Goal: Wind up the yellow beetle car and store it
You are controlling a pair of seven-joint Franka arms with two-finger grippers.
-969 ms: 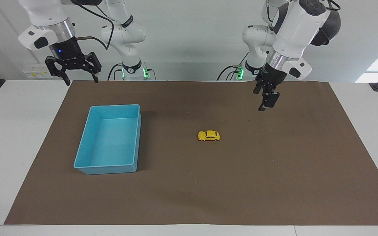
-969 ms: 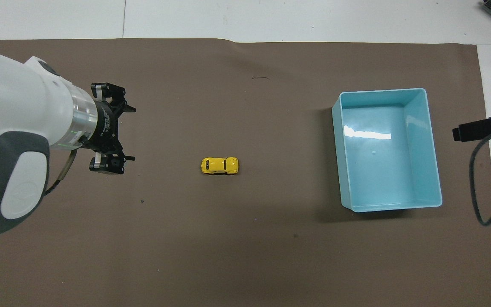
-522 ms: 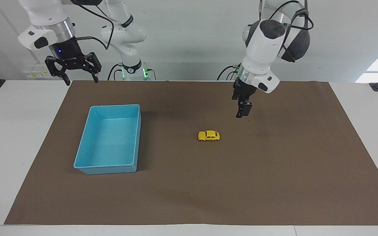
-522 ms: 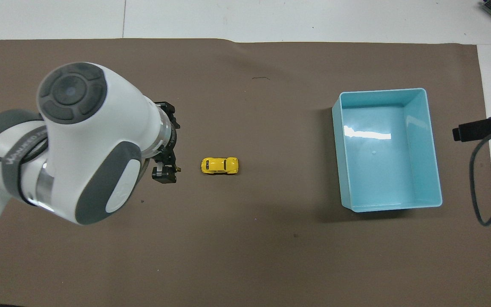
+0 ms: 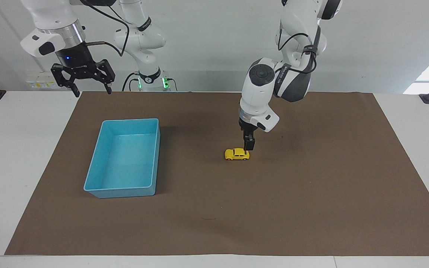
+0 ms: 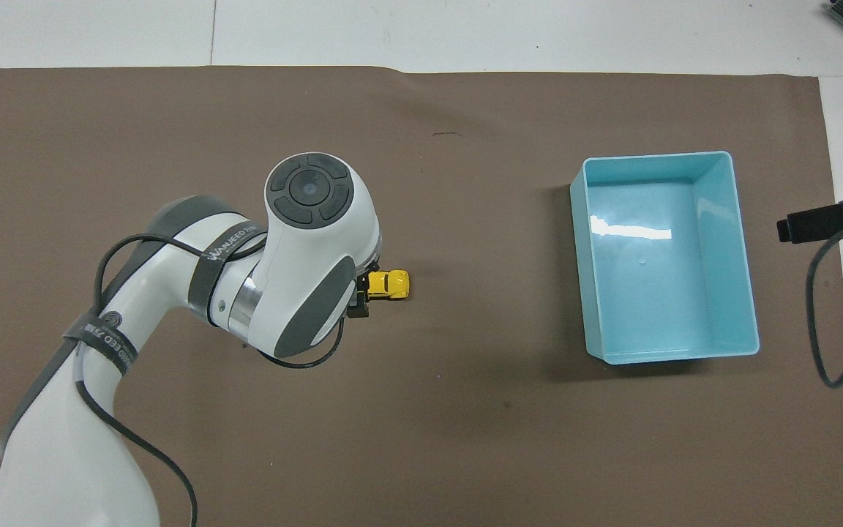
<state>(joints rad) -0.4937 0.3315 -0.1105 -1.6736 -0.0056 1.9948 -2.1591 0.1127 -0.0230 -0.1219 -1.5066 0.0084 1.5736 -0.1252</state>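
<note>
The left gripper [image 5: 248,147] has swung in from the left arm's end of the surface and come down, and now hangs just over the end of the car [image 5: 237,154] that points toward that arm. A second ago it was well apart from the toy and higher up. I judge this the approach to a grasp, not yet a grip: the car has not shifted, its wheels on the brown mat [image 5: 311,208] near the middle of the surface. The left jaws are open, though how wide I cannot tell (the wrist hides most of them from above, and the facing view shows them edge-on).

The right gripper [image 5: 83,78] waits in the air by the mat's right edge, its jaws spread wide and empty, unchanged.

Count: one car, one blue bin [image 5: 92,178], one mat, two arms. The bin is empty and lies well apart from the car, toward the right arm's end.
</note>
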